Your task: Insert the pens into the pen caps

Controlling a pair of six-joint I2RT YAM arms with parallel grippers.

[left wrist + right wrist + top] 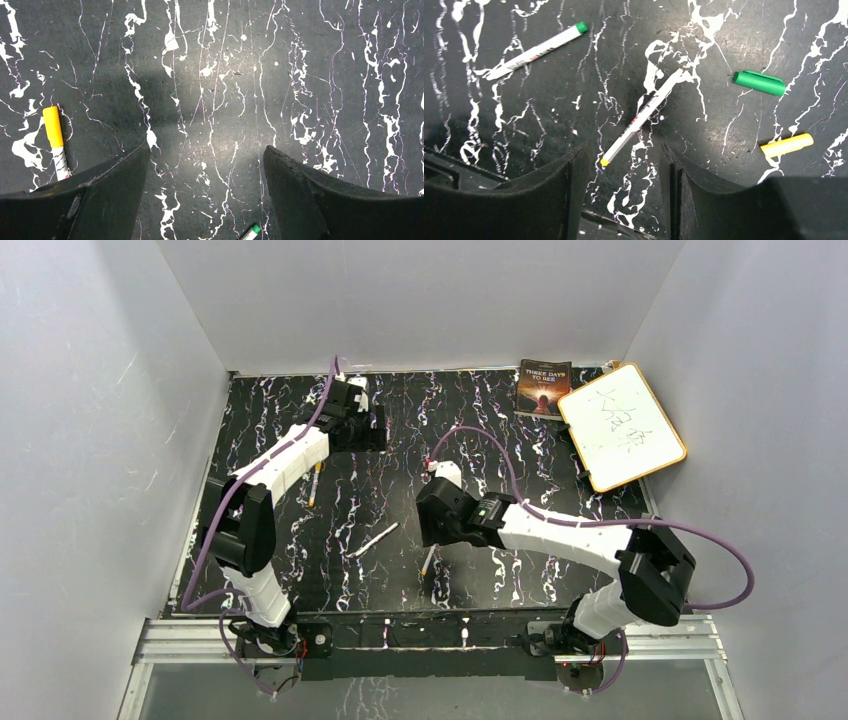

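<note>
My left gripper (207, 147) is open and empty above bare table at the back left (358, 432). A pen with a yellow-orange cap on it (55, 137) lies left of its fingers, also in the top view (314, 485). My right gripper (624, 147) is open and empty mid-table (432, 530). A yellow-ended pen (641, 117) lies just ahead of it, its end level with the fingertips (579, 155). A green-ended pen (536, 50) lies further left (375, 538). A loose green cap (759, 82) and a loose yellow-orange cap (786, 145) lie to the right, hidden in the top view.
A book (543, 387) and a small orange-framed whiteboard (622, 425) lie at the back right corner. White walls close in the black marbled table (520, 570) on three sides. The green pen's end also shows in the left wrist view (252, 231).
</note>
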